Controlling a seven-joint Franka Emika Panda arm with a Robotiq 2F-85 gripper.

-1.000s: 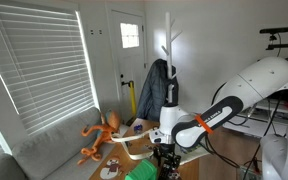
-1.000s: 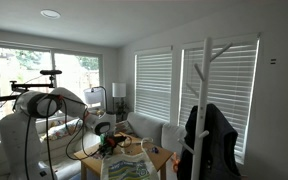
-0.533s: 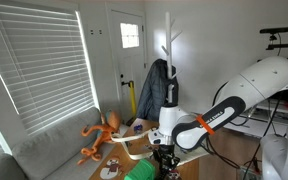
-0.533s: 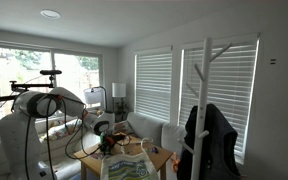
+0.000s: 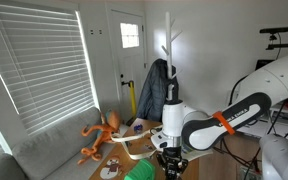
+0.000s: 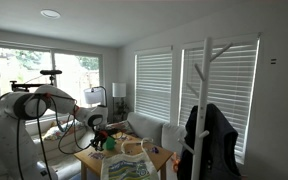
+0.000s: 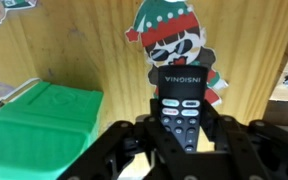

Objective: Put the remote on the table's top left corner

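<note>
In the wrist view a black remote [image 7: 181,100] with white and red buttons sits between my black fingers, its far end over a Christmas gnome picture [image 7: 174,40] on the wooden table [image 7: 74,50]. My gripper [image 7: 182,128] is shut on the remote's lower half. The remote is off the table top. In both exterior views the gripper [image 5: 170,160] [image 6: 100,141] hangs low over the table [image 6: 134,160]; the remote is too small to make out there.
A green plastic block [image 7: 44,125] lies on the table just beside my fingers. An orange octopus toy [image 5: 101,135] sits on the grey sofa [image 5: 44,150] behind the table. A white coat rack [image 5: 167,60] with a dark jacket stands nearby.
The arm has swung: its upper part has drawn back and the gripper has shifted slightly over the table. No earlier wrist view is given.
</note>
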